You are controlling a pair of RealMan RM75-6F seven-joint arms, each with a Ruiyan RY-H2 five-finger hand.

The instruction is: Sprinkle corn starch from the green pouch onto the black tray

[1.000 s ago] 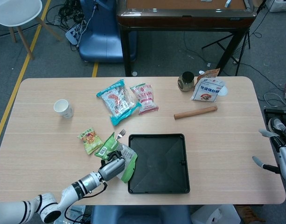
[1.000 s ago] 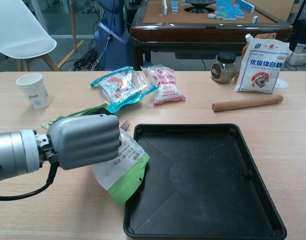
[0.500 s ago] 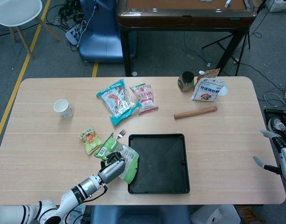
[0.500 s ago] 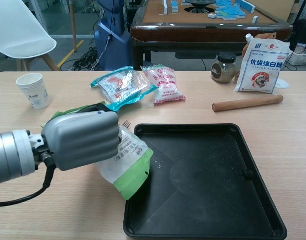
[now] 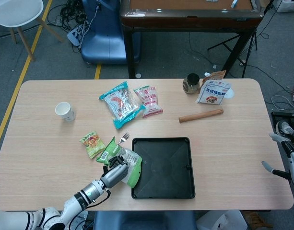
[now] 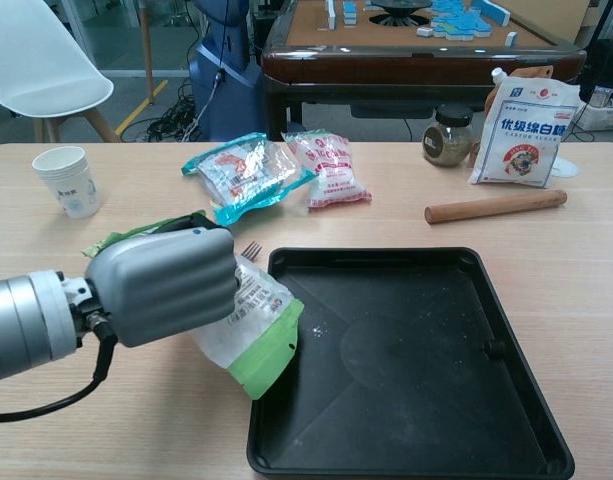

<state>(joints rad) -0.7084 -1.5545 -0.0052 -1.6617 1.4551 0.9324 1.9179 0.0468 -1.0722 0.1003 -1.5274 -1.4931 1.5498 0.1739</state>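
My left hand (image 6: 166,285) (image 5: 116,173) grips the green pouch (image 6: 254,330) (image 5: 131,168), tilted with its open end over the left rim of the black tray (image 6: 466,400) (image 5: 182,191). A few white specks of starch lie on the tray floor near the pouch mouth. My right hand (image 5: 289,160) hangs off the table's right edge, fingers apart and holding nothing; the chest view does not show it.
A fork (image 6: 250,249) lies just behind the pouch. A small green snack packet (image 5: 92,143), a paper cup (image 6: 68,181), two snack bags (image 6: 248,170), a rolling pin (image 6: 495,207), a jar (image 6: 441,136) and a white bag (image 6: 524,135) stand further back.
The left hand has shifted the pouch a little toward the tray's left rim, and white specks have appeared on the tray near the pouch mouth. The right hand has barely moved.
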